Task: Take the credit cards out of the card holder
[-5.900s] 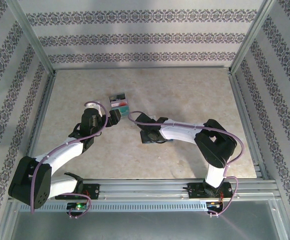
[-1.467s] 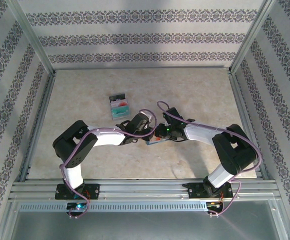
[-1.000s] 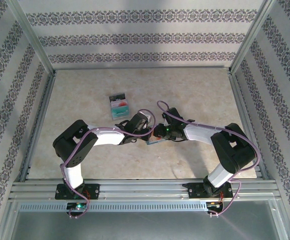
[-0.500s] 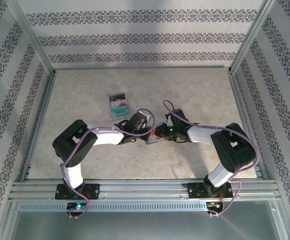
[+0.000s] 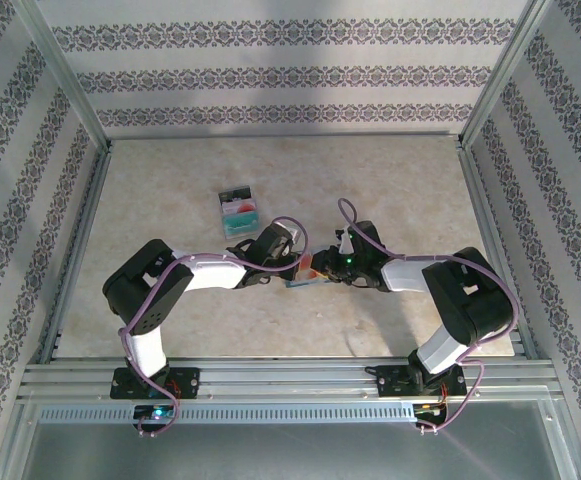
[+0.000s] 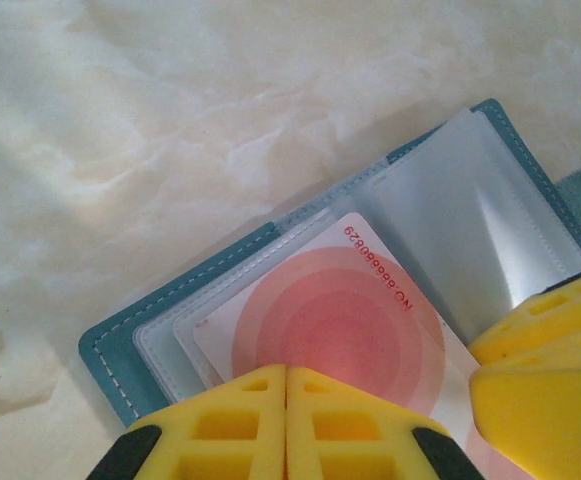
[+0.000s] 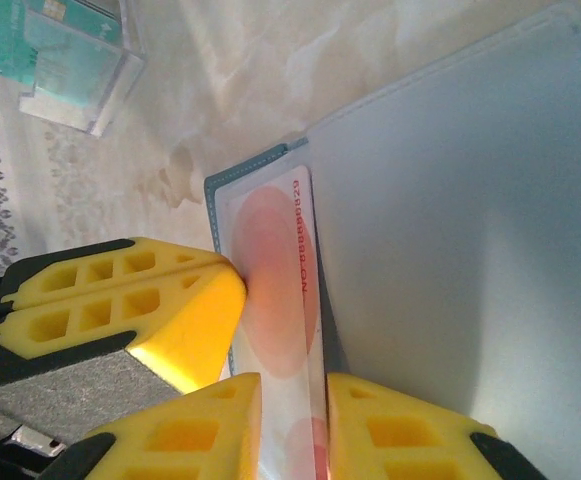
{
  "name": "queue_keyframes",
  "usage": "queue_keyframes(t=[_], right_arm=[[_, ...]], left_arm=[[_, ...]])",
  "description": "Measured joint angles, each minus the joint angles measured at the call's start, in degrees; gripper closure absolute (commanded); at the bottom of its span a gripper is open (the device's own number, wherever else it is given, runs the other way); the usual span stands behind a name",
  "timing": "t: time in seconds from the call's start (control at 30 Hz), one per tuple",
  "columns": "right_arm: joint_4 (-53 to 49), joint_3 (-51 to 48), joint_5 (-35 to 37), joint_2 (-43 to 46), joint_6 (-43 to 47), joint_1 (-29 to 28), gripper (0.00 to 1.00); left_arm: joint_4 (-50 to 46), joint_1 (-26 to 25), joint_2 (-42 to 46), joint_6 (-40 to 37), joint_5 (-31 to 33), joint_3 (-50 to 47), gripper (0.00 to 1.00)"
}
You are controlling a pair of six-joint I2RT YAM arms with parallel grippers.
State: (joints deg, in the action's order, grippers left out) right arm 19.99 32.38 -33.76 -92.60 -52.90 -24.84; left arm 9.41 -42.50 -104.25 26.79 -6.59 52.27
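The teal card holder (image 6: 160,320) lies open on the table, its clear sleeves (image 6: 470,220) spread out. A pink-and-white credit card (image 6: 340,320) sticks partly out of one sleeve. My left gripper (image 6: 287,400) is shut with nothing between its fingers, and its tips rest on the near part of that card. In the right wrist view, my right gripper (image 7: 292,400) stands narrowly open with the card's (image 7: 275,290) end in the gap between its fingers. From above, the left gripper (image 5: 292,262) and the right gripper (image 5: 326,268) meet over the holder (image 5: 300,281) at mid-table.
A clear plastic box (image 5: 239,212) with red and teal cards in it stands just behind the left gripper; it appears again at the top left of the right wrist view (image 7: 65,60). Metal frame rails (image 5: 270,375) run round the beige table.
The right gripper has shifted slightly right and toward the near edge, and its jaws have narrowed around the pink card. The left gripper has come shut on the holder.
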Motion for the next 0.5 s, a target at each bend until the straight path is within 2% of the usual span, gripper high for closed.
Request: queue_keyframes(t=[0.27, 0.5], right_arm=[[4.8, -0.4, -1.5, -3.0, -2.6, 0.0, 0.90], [9.6, -1.5, -3.7, -4.3, -4.1, 1.2, 0.93]], left_arm=[[0.0, 0.6, 0.2, 0.0, 0.4, -0.2, 0.92], [0.0, 0.6, 0.8, 0.0, 1.2, -0.8, 0.92]])
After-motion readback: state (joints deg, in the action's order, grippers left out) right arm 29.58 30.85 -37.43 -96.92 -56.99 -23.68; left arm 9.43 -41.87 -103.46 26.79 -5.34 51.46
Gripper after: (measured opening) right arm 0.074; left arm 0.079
